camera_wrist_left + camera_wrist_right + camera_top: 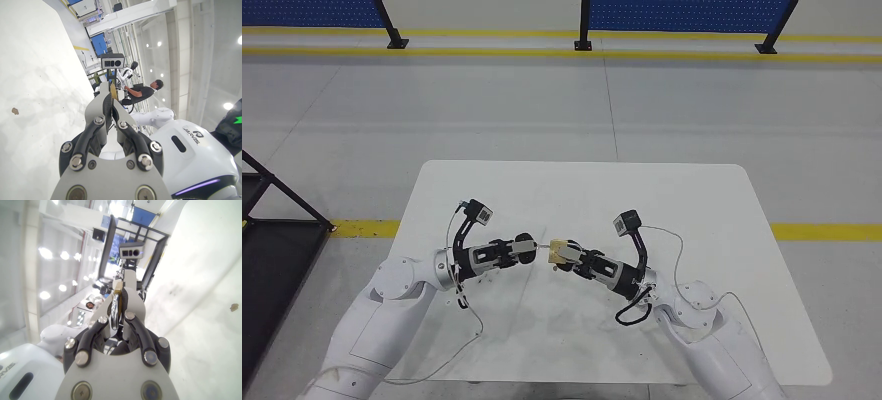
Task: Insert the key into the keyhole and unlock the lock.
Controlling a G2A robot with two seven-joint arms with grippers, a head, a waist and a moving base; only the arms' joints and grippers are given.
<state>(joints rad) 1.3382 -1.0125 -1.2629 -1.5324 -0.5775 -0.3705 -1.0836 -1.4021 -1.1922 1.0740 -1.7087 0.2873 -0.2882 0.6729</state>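
Done so far: Both things are picked up and held in the air. The lock (pixel 559 252) and the key (pixel 543 247) are brought tip to tip.
Where they are: Over the middle of the tabletop (pixel 692 200), a bit closer to the robot's edge than to the far edge. Nothing rests on the tabletop under them.
Left tool (pixel 110 94): Its two black pads (pixel 106 106) are pressed together. I think they pinch the key, but the key is mostly hidden between them. From the top, only a thin bit shows past the tip.
Right tool (pixel 121 286): It is clamped on the lock. The shiny loop of the lock sits between its fingers (pixel 132 294), and the yellow body pokes out at the tips.
How they meet: The left tool points right at the yellow lock body. The two tools are very near, almost touching.
Key in the hole?: I cannot tell. The spot where they meet is too small and partly hidden.
Lock open?: It looks not open yet. The loop seems to sit in the body, but I cannot be sure.
Left to do: Push the key all the way in, if it is not in already. Then turn it so the loop pops free.
Watch out: The key is thin, so a small tilt could make it miss the hole or slip in the pads.
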